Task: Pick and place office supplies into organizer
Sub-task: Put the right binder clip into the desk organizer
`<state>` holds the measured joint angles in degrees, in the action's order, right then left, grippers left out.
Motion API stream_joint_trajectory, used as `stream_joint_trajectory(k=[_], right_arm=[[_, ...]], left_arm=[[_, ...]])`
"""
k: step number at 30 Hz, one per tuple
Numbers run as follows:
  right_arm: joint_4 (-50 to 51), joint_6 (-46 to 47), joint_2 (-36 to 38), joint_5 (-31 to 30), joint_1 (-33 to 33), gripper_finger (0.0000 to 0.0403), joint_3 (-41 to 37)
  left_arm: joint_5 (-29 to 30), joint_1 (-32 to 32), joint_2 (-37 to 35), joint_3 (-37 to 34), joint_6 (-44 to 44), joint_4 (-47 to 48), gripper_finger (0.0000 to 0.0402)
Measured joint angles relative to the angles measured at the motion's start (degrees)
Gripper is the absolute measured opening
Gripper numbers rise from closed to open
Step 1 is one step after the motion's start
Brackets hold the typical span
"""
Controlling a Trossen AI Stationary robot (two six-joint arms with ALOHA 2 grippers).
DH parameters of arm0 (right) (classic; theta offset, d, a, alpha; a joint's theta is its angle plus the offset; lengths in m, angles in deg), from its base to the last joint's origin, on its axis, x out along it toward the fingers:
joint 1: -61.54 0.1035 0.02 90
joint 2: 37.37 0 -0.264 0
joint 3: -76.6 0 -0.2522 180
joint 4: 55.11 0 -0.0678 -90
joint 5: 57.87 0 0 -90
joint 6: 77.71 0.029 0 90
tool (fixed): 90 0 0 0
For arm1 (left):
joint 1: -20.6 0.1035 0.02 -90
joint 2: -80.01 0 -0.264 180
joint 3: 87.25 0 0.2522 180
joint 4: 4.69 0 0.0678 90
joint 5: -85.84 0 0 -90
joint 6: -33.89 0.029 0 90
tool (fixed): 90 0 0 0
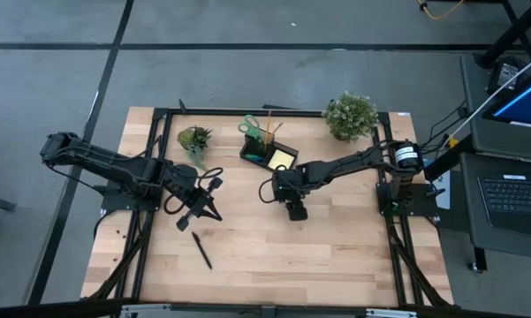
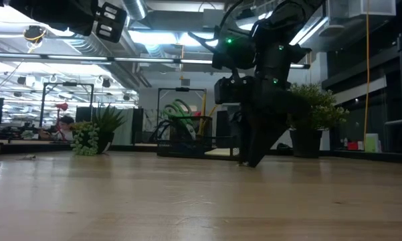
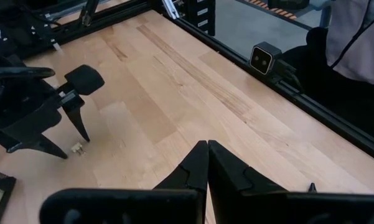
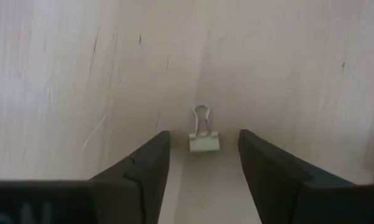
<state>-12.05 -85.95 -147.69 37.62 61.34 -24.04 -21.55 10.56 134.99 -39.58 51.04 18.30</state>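
- Wooden counter [image 1: 336, 256]: right gripper [image 4: 202, 163] near its middle, jaws spread around a small binder clip [image 4: 203, 140].
- Left gripper [image 3: 208, 163] nearby, jaws closed, empty.
- Organizer [image 1: 269, 153] at far edge.

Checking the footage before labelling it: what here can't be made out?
- Organizer contents: too small in the high view, dim in the low view.
- Binder clip: hidden under the right gripper in the high view.
- Pen: cut off by the left wrist view's edge.
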Motion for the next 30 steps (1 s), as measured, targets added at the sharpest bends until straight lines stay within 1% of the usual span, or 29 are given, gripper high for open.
stream_joint_trajectory(k=[13, 18, 24, 30], right_arm=[[0.58, -1.11, -0.04, 0.10, -0.07, 0.0189, -0.20], [0.43, -1.32, -0.09, -1.21, -0.04, 0.0162, -0.24], [0.45, -2.95, -0.11, -1.35, -0.14, 0.0125, -0.24], [0.45, -3.08, -0.15, -1.49, -0.14, 0.0103, -0.26]], left_arm=[[0.00, 0.00, 0.00, 0.00, 0.07, 0.00, 0.0002], [0.00, 0.00, 0.00, 0.00, 0.11, 0.00, 0.0005], [0.00, 0.00, 0.00, 0.00, 0.11, 0.00, 0.0002], [0.00, 0.00, 0.00, 0.00, 0.11, 0.00, 0.0005]])
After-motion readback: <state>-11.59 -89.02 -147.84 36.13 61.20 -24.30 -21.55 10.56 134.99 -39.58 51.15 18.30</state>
